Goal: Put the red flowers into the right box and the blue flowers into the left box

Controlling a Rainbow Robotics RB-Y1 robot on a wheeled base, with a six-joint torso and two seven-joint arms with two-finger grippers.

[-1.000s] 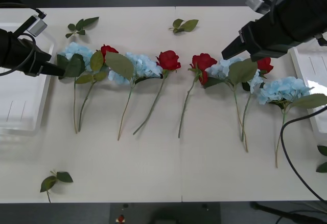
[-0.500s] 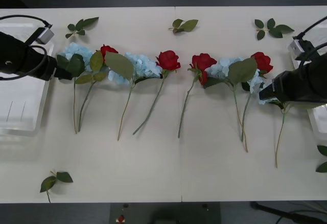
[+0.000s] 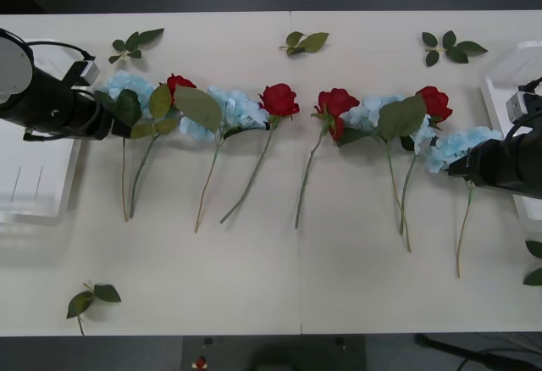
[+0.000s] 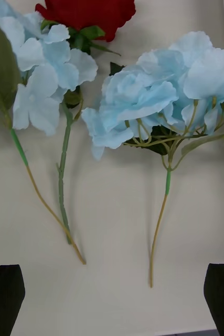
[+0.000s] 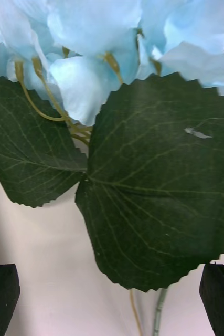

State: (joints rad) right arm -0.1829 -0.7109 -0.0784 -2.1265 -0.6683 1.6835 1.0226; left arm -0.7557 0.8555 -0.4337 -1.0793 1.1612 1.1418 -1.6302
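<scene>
Several red flowers [image 3: 279, 100] and blue flowers [image 3: 237, 108] lie in a row across the table, stems toward me. My left gripper [image 3: 106, 122] is at the leftmost blue flower [image 3: 127, 83]. It stands open, with that flower's big green leaf [image 5: 159, 184] and blue petals [image 5: 117, 42] just ahead of its fingers [image 5: 1, 294]. My right gripper [image 3: 456, 168] is open above the rightmost blue flower [image 3: 457, 144]. That flower's stem [image 4: 159, 231] lies well below the black fingers [image 4: 222, 294]. The left box [image 3: 34, 176] is at the left edge. At the right edge is the right box [image 3: 508, 74].
Loose green leaf sprigs lie at the back [image 3: 135, 43] [image 3: 305, 42] [image 3: 449, 47], near the front left [image 3: 93, 297] and at the right edge [image 3: 535, 263]. Another blue flower [image 4: 43, 68] and a red rose [image 4: 85, 13] lie close beside the right gripper's flower.
My right arm swung from over the back of the row to the right side and is still moving above the rightmost blue flower. My left arm edged in toward the leftmost blue flower.
</scene>
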